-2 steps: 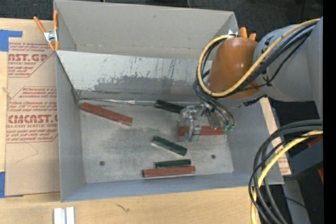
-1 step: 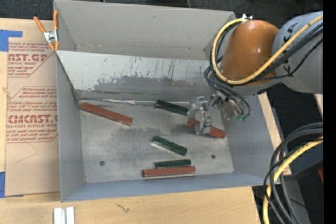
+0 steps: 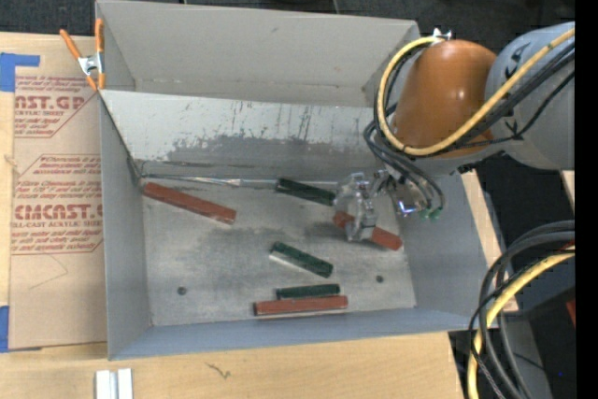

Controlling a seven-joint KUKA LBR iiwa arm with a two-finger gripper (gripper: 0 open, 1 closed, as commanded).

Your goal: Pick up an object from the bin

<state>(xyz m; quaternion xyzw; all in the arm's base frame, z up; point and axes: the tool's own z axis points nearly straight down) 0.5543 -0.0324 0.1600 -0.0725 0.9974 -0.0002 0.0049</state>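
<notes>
At middle right, the end effector (image 3: pixel 359 212) is down at a red bar (image 3: pixel 383 239), released or clenched I cannot tell; next it should squeeze and lift.

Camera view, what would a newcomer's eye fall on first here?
The orange wrist cover on the arm stands out first, at the right side of the grey bin. Just below it, the gripper is low over a short reddish-brown bar at the right of the floor. A long reddish bar lies at the left, and a dark green bar near the middle.
</notes>
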